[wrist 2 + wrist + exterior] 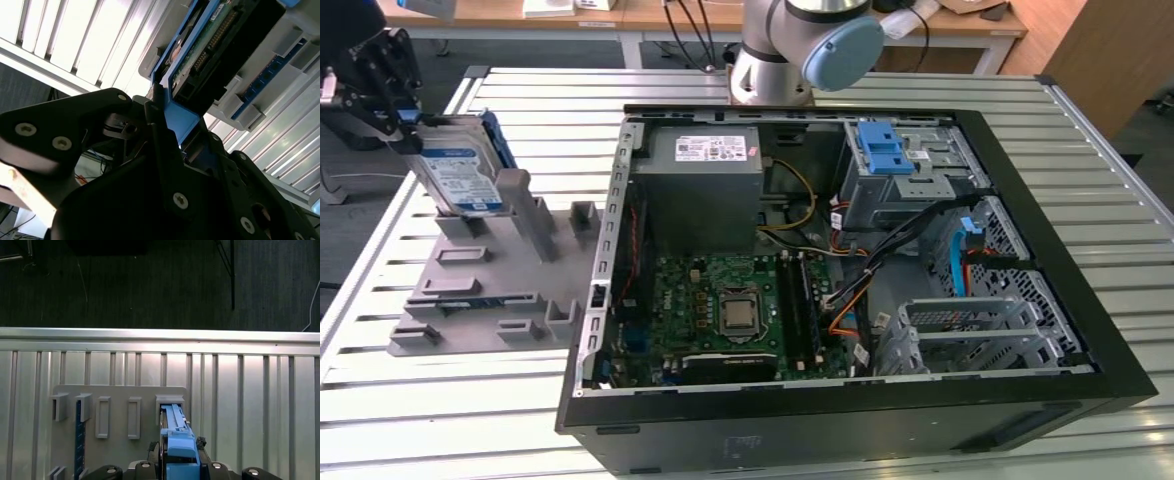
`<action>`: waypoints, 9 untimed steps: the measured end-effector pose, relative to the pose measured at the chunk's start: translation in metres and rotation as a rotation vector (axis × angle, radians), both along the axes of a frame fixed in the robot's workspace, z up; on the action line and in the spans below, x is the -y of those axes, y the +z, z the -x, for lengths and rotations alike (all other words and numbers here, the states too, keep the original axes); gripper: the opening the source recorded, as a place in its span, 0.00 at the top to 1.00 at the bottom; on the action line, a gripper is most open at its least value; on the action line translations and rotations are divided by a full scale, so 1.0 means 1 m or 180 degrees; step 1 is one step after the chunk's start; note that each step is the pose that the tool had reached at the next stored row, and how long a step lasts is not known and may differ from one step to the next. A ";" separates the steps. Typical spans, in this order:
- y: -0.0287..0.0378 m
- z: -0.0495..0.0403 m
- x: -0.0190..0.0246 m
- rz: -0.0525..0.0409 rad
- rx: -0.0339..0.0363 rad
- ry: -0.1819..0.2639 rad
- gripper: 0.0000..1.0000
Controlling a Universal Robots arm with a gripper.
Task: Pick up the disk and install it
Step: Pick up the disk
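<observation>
The disk (460, 175), a silver drive with a white-and-blue label in a blue carrier frame, stands on edge at the far end of the grey slotted holder (480, 290), on the exterior view's left. My gripper (408, 128) is at the disk's upper edge, shut on the blue frame. In the first wrist view the blue frame of the disk (176, 435) runs from between the fingers of my gripper (180, 467) down into a slot of the holder (120, 400). The second wrist view shows the disk's underside (210, 45) with its connector.
The open computer case (1067, 220) lies right of the holder, with a grey power-supply box (698, 185), a blue latch on the drive bay (887, 150) and a metal drive cage (987, 330). The arm's base (787, 50) stands behind it on the slatted table (440, 410).
</observation>
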State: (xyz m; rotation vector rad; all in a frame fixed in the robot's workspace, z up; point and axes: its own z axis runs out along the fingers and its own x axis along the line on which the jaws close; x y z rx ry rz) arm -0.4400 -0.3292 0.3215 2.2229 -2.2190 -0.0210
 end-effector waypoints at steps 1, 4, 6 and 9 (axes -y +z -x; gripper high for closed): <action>0.0003 0.0000 0.0000 0.0000 0.0000 0.0000 0.64; 0.0013 0.0000 0.0000 0.0000 0.0000 0.0000 0.64; 0.0021 0.0000 0.0000 0.0000 0.0000 0.0000 0.64; 0.0032 0.0000 0.0000 0.0000 0.0000 0.0000 0.64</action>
